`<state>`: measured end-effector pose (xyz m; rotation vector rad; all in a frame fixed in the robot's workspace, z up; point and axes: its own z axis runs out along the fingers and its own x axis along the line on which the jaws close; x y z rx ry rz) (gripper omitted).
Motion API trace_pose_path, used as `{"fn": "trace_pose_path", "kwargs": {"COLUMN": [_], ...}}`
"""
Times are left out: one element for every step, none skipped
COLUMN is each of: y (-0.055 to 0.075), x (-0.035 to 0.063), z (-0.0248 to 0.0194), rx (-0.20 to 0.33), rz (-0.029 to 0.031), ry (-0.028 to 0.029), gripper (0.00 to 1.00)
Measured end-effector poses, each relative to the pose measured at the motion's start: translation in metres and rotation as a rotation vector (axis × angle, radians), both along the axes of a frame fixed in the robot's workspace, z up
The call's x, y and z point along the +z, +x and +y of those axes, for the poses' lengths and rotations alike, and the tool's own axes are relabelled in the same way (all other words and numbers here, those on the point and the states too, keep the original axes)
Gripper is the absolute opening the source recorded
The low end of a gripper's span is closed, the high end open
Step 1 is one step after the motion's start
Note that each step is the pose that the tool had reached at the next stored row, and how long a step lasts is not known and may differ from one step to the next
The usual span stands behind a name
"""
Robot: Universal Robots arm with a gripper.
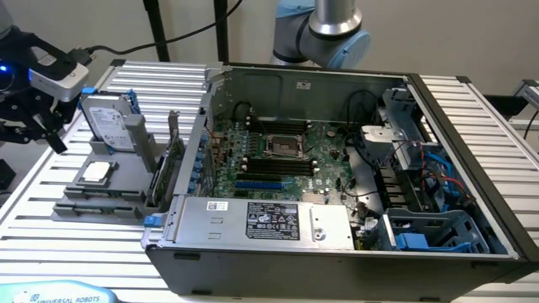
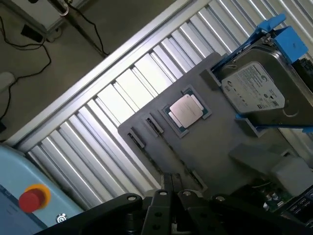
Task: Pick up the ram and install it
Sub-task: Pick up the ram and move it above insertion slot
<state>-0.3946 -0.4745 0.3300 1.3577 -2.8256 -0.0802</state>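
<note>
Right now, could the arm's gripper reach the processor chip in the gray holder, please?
Probably yes: the processor chip lies uncovered in the gray holder, nothing stands over it, and the shut gripper hangs close beside that holder.

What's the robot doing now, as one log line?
gripper: shut | holding: nothing seen | near: gray tray | computer case: open

Closed hand (image 2: pixel 173 179) over grey tray (image 2: pixel 215 142), silver processor chip (image 2: pixel 186 110), blue-framed hard drive (image 2: pixel 254 90)
</note>
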Motion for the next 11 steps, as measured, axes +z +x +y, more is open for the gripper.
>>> {"fn": "trace_pose_path", "kwargs": {"y": [0.0000,0.0000,0.0000,0.0000,0.0000,0.0000,0.0000,0.0000,0.0000,0.0000,0.0000], "x": [-0.0006,-0.0013,-0.0020,-0.0026,-0.0033,-0.0040,-0.0046,-0.0053,-0.0061,-0.0068,-0.0075], "z": [0.0000,0.0000,0.0000,0.0000,0.0000,0.0000,0.0000,0.0000,0.0000,0.0000,0.0000], "rx": [0.017,0.037,0.055,0.073,0.091,0.109,0.127,0.145,0.163,0.181,0.199], "rz": [0.0000,-0.0001,-0.0001,-0.0001,-0.0001,-0.0002,0.0000,-0.0001,-0.0001,-0.0001,0.0000], "ry": [0.0001,0.0001,0.0001,0.0001,0.0001,0.0002,0.0001,0.0002,0.0002,0.0002,0.0001], "gripper": [0.11,0.11,0.11,0.11,0.11,0.11,0.11,0.11,0.11,0.11,0.11]}}
